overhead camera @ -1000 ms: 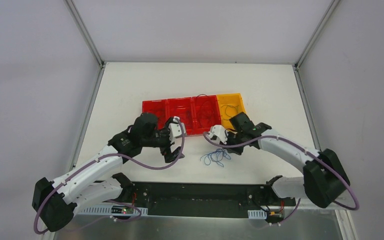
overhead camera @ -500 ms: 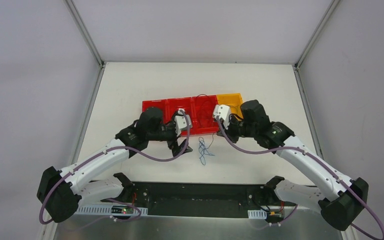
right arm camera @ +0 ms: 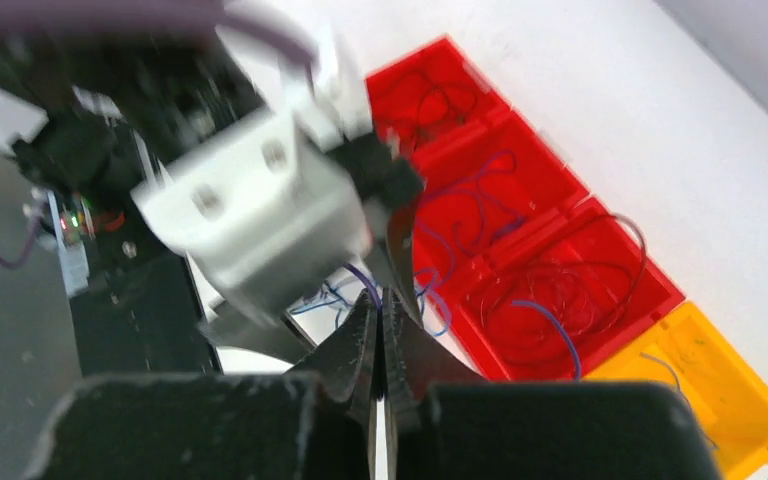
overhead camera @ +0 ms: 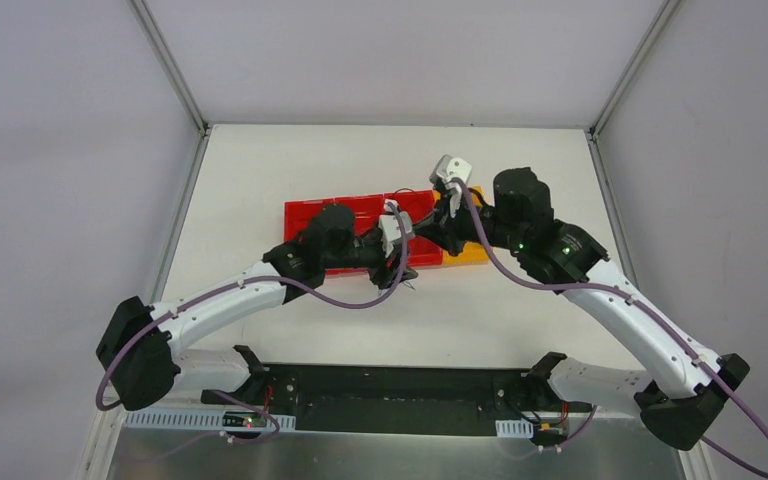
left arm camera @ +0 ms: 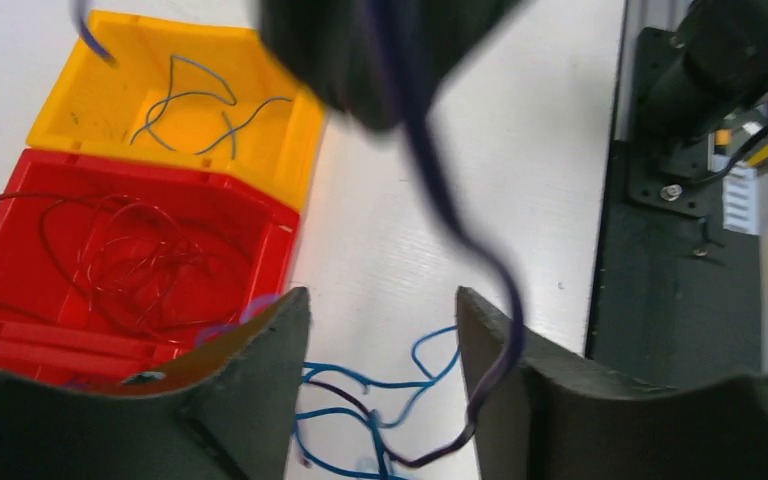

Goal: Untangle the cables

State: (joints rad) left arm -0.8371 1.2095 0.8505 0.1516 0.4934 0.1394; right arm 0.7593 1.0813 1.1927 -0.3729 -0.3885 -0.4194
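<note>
a: left pincer (left arm camera: pixel 382 305)?
b: half open, gripping nothing, straddling the blue cables (left arm camera: pixel 360 425) hanging above the table (left arm camera: pixel 410 210).
a: right pincer (right arm camera: pixel 380 300)?
b: clamped tight on one strand, up high. red bin (left arm camera: pixel 110 290) and yellow bin (left arm camera: pixel 290 150) just beyond.

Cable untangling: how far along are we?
Done: a thin blue wire lies in the orange plastic bin, and thin red wires lie in the red plastic bin beside it. In hand: the right hand is shut on a thin purplish strand that runs down into the blue wire clump hanging above the white table. The left hand is open astride that clump. Left: the clump is not yet separated.
</note>
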